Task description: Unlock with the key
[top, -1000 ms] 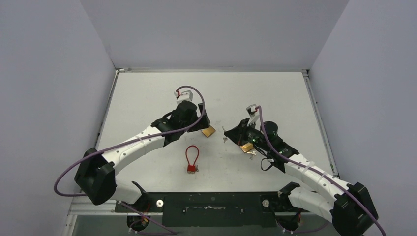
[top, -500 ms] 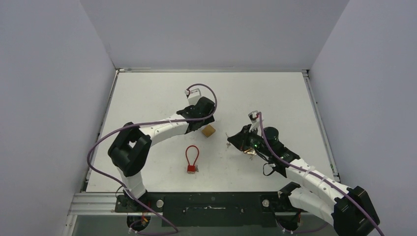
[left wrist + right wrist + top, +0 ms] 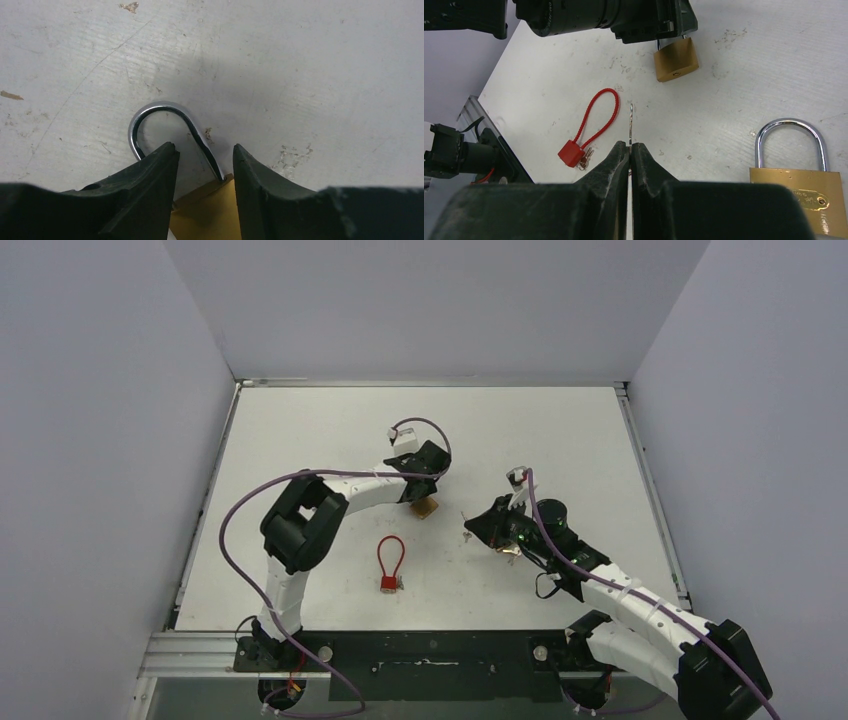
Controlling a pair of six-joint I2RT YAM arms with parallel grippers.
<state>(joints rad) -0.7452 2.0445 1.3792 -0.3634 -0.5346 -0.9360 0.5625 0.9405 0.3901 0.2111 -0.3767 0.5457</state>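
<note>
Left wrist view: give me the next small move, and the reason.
Probably close the left tool onto the brass padlock: its fingers straddle the body with the jaws apart, and the shackle lies beyond them. The right tool is shut on the key, so steadying the lock seems to come first.

I see the small brass padlock (image 3: pixel 427 507) lying flat low in the left wrist view, its chrome shackle (image 3: pixel 165 120) arching toward the upper frame. The thin key (image 3: pixel 631 122) stands edge-on at centre, pinched in the right gripper (image 3: pixel 630 145).
</note>
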